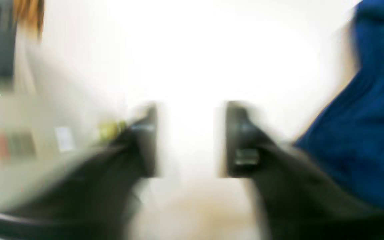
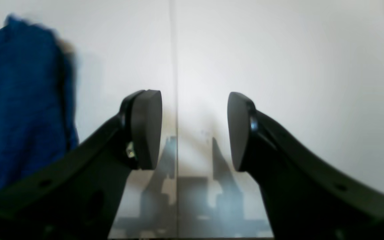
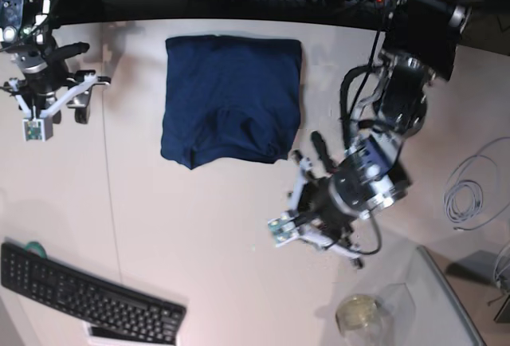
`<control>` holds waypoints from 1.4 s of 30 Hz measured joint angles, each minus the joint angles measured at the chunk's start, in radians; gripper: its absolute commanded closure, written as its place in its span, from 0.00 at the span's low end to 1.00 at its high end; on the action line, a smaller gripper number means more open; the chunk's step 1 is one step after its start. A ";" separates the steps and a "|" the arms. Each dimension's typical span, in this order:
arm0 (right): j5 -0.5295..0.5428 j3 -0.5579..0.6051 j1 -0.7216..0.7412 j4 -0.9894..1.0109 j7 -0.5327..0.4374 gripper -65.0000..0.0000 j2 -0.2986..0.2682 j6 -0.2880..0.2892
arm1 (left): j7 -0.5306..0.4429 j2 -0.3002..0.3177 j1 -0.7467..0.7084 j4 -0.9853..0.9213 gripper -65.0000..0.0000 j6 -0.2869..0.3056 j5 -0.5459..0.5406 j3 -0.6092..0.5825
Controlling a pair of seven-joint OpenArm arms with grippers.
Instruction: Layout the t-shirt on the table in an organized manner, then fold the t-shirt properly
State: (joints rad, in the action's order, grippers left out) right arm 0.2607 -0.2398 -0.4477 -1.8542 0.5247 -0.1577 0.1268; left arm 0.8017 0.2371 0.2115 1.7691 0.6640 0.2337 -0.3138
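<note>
Though heavy blur smears the left wrist view, both end effectors, left and right, gape empty.

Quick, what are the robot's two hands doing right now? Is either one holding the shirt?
Left gripper: open, holding nothing; the t-shirt is beside it.
Right gripper: open, holding nothing, over the bare table.

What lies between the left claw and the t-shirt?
Nothing: in the base view only bare table separates the left claw from the folded t-shirt.
</note>
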 measured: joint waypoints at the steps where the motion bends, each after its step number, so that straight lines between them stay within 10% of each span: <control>1: -0.007 -0.002 -0.004 -0.003 -0.003 0.75 -0.002 0.008 | 0.007 -0.002 -0.072 0.043 1.00 0.000 -0.002 0.087; 3: -0.017 -0.004 -0.027 -0.005 -0.065 1.00 -0.018 0.063 | -0.010 -0.023 -0.205 0.113 1.00 0.008 -0.016 0.237; 7: -0.007 -0.003 -0.104 -0.011 -0.182 0.99 -0.042 0.283 | -0.267 -0.046 -0.464 0.167 1.00 0.002 -0.018 0.443; 16: -0.020 -0.302 -0.302 -0.042 -0.039 1.00 -0.065 0.299 | -0.628 -0.114 -0.928 0.080 1.00 -0.002 -0.013 0.677; 18: -0.014 -0.301 -0.357 -0.043 0.039 1.00 -0.082 0.410 | -0.629 -0.132 -0.972 0.046 1.00 -0.005 -0.009 0.698; 21: -0.011 -0.282 -0.441 -0.042 0.166 1.00 -0.114 0.551 | -0.637 -0.130 -1.036 -0.020 1.00 -0.005 -0.014 0.697; 28: -0.018 0.168 -0.312 0.426 0.143 0.99 -0.240 0.567 | -0.817 -0.131 -0.961 -0.551 1.00 -0.011 0.003 0.640; 34: -0.003 0.623 0.006 1.239 -0.211 0.99 -0.185 0.273 | -1.360 -0.095 -0.698 -1.404 1.00 -0.146 -0.018 0.521; 36: -0.008 0.759 0.116 1.540 -0.445 0.99 -0.121 0.183 | -1.419 -0.072 -0.547 -1.743 1.00 -0.201 -0.006 0.402; 40: 0.000 0.921 0.187 1.836 -0.903 0.99 -0.035 -0.003 | -1.426 -0.061 -0.425 -1.762 1.00 -0.328 -0.027 0.161; 42: -0.006 0.937 0.193 1.845 -0.951 0.99 -0.019 -0.082 | -1.358 -0.064 -0.397 -1.750 1.00 -0.385 -0.033 0.088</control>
State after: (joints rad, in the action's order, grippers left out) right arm 0.2546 0.6968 -0.2550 -0.0090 -0.4259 -0.1764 0.0444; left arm -0.5564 0.1730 -0.1856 0.0189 0.2790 0.2008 -0.2260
